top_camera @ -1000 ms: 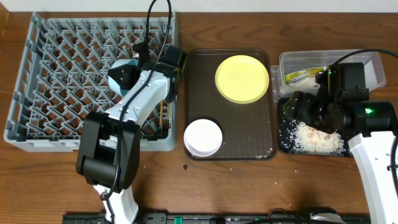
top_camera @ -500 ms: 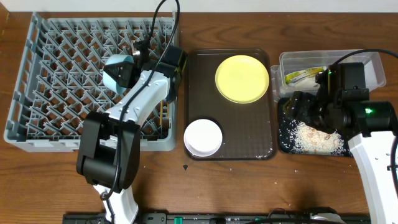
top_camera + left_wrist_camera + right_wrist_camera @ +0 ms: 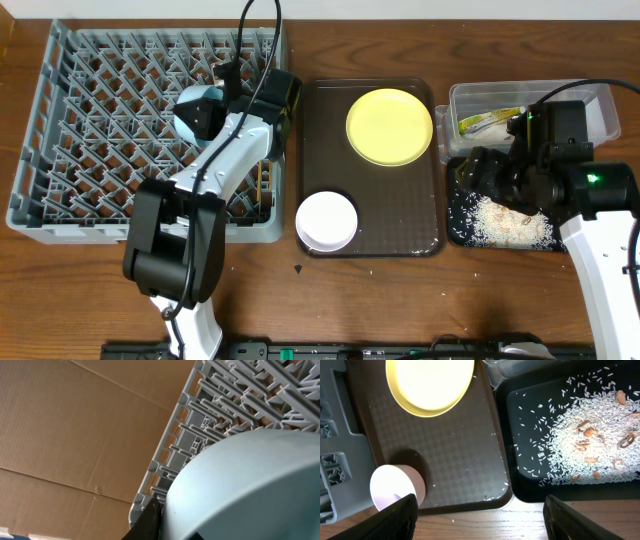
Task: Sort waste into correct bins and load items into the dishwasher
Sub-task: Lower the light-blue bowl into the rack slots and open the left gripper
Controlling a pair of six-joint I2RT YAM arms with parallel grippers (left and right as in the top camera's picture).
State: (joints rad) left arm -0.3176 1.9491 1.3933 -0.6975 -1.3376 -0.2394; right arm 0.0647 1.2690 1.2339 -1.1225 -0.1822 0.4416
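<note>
Blue item in hand: grips light blue bowl [image 3: 192, 104] with left claw [image 3: 210, 112] clamped shut on it, at far-right pegs of dish rack [image 3: 90, 120]; touching pegs or just above, cannot tell. Probably needs setting down between pegs directly below. Hangs right claw [image 3: 482, 517] wide open, holding nothing, by near-left corner of black tray [image 3: 460, 225] with rice. Leaves white bowl [image 3: 327, 221] near-left on brown serving tray [image 3: 400, 210], yellow plate [image 3: 389, 126] far; both left of right claw, between arms.
</note>
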